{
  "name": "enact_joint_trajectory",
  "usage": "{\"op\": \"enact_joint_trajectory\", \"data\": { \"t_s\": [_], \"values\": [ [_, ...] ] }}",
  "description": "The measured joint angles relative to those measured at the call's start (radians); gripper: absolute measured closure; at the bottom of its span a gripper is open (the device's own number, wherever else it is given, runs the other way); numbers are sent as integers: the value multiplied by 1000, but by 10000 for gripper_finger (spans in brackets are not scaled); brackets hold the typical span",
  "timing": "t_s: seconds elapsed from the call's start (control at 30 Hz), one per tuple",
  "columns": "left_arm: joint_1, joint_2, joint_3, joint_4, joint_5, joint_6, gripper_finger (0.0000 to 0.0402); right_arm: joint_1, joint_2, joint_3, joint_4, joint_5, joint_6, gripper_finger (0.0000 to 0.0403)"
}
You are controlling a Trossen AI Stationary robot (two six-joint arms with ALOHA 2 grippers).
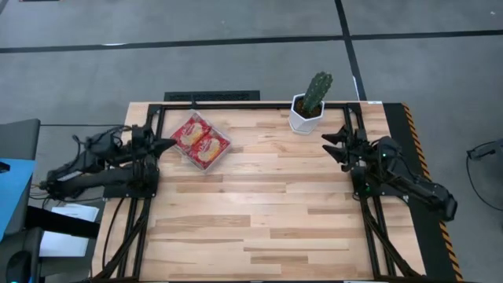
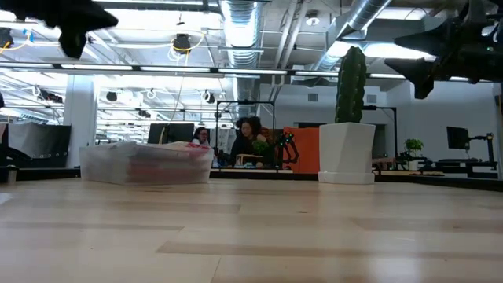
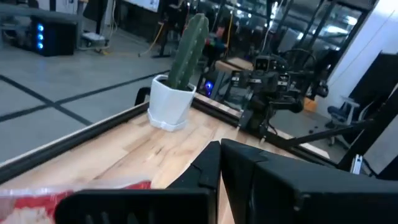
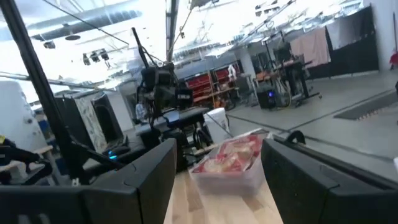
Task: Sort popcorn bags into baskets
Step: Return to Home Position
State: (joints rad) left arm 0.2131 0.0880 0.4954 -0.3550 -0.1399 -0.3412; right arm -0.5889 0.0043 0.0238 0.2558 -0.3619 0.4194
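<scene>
Evidently empty, the right end effector [image 1: 330,145] hangs partly open by the tabletop's [image 1: 267,212] right edge. The left end effector [image 1: 167,144] is just beside the basket [image 2: 102,167] holding the popcorn bags [image 1: 203,141]; it is shut. The work looks unfinished; the left arm is still moving.
</scene>
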Motion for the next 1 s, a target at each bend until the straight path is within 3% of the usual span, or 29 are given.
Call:
{"op": "enact_joint_trajectory", "data": {
  "t_s": [0.07, 0.43, 0.77, 1.0],
  "values": [
    [0, -84, -61, 1, 0, -4, 401, -43, 0, 0, 5, -48, -13, 143],
    [-4, -72, -238, 67, 4, 19, 401, -162, 8, -15, -117, -166, -144, 143],
    [-14, -84, -443, 291, 88, -60, 401, -165, 8, -16, -133, -162, -170, 143],
    [-64, -85, -484, 392, 122, -37, 401, -166, 8, -17, -121, -129, -192, 143]
  ]
}}
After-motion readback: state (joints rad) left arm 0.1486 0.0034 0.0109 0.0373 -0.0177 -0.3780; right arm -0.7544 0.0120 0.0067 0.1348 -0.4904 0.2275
